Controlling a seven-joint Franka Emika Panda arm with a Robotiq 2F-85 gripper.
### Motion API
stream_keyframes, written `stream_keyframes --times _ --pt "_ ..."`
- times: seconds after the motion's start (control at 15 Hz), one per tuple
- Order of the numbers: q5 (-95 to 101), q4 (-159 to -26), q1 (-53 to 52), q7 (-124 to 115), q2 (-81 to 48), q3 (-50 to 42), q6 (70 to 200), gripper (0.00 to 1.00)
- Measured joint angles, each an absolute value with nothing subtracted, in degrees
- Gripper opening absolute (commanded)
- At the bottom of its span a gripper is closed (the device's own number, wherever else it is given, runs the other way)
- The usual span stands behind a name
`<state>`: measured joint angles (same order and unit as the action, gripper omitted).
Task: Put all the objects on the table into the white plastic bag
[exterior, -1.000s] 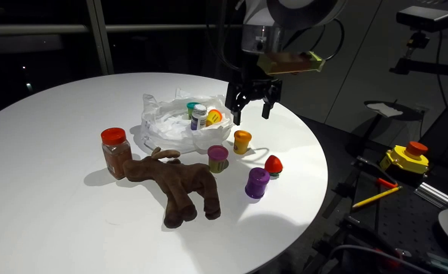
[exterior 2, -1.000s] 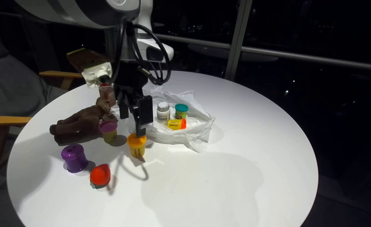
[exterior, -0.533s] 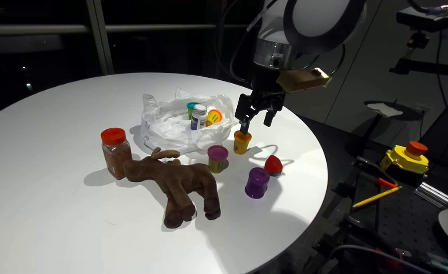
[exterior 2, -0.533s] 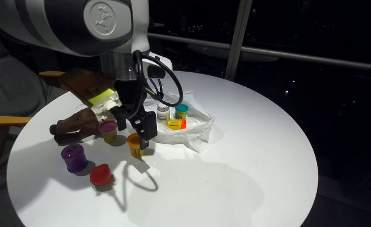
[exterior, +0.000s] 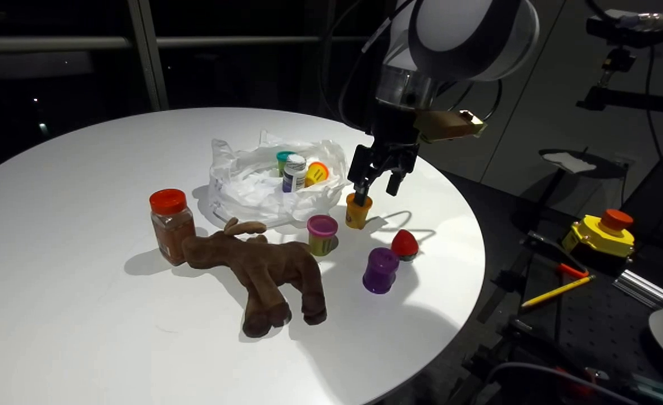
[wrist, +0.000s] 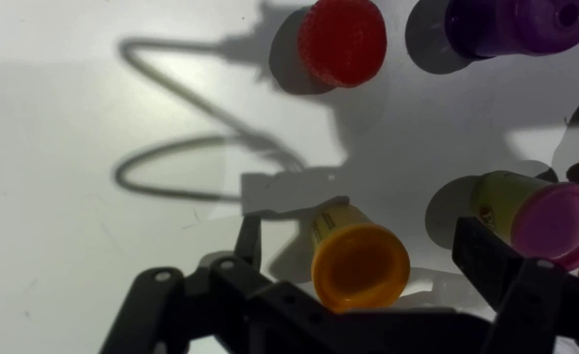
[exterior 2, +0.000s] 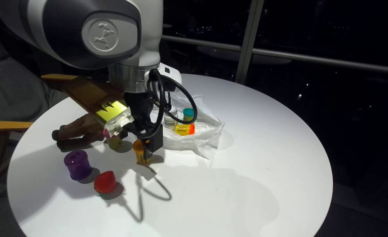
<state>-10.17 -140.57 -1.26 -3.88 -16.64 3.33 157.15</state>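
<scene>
My gripper (exterior: 376, 193) is open over the orange tub (exterior: 357, 216). In the wrist view the orange tub (wrist: 361, 268) stands between the spread fingers (wrist: 358, 228), with space on both sides. The white plastic bag (exterior: 247, 205) lies open, holding a white bottle (exterior: 294, 175), a teal-lidded tub (exterior: 282, 160) and a yellow tub (exterior: 316, 173). On the table stand a pink-lidded tub (exterior: 321, 236), a purple tub (exterior: 380, 271), a red strawberry (exterior: 404, 244), a brown plush animal (exterior: 264, 270) and a red-lidded jar (exterior: 173, 230). The arm hides the jar in an exterior view.
The round white table (exterior 2: 246, 184) has its edge around all these things. The pink-lidded tub (wrist: 555, 223) is close beside one finger in the wrist view. A chair with wooden arms (exterior 2: 6, 125) stands by the table. A black stand with a yellow-and-red button (exterior: 601, 233) is beyond the edge.
My gripper has come down from above, away from the bag's side, to the orange tub, its fingers now at lid height or lower. It stays open. The table objects have not moved.
</scene>
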Motion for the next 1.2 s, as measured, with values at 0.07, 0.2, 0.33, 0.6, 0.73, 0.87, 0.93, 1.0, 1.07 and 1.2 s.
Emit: stream_keyframes --times 0.07,0.2,0.33,0.6,0.73,0.87,0.93,1.0,1.07,1.2 --pt "-10.26 -140.23 -1.08 -3.46 -17.27 3.47 157.21 1.00" --pt "-10.26 -139.28 -0.98 -3.11 -19.00 3.47 157.79 1.00" --pt "-10.26 -137.89 -0.95 -3.06 -21.20 3.47 158.54 1.00" --pt "-10.26 -134.51 -0.91 -3.06 -25.25 3.45 159.68 0.70" --pt "-10.26 -133.11 -0.82 -3.06 -26.54 3.44 160.05 0.62" --pt "-10.22 -132.39 -0.76 -3.06 -27.01 3.26 160.28 0.43" --pt "-10.16 -132.33 -0.76 -3.08 -26.98 3.10 160.50 0.35" --pt "-9.97 -132.35 -0.76 -3.13 -26.95 2.90 160.90 0.26" --pt "-9.76 -132.40 -0.77 -3.16 -26.91 2.69 161.33 0.19" --pt "-9.22 -132.59 -1.01 -3.26 -26.83 2.11 162.03 0.19"
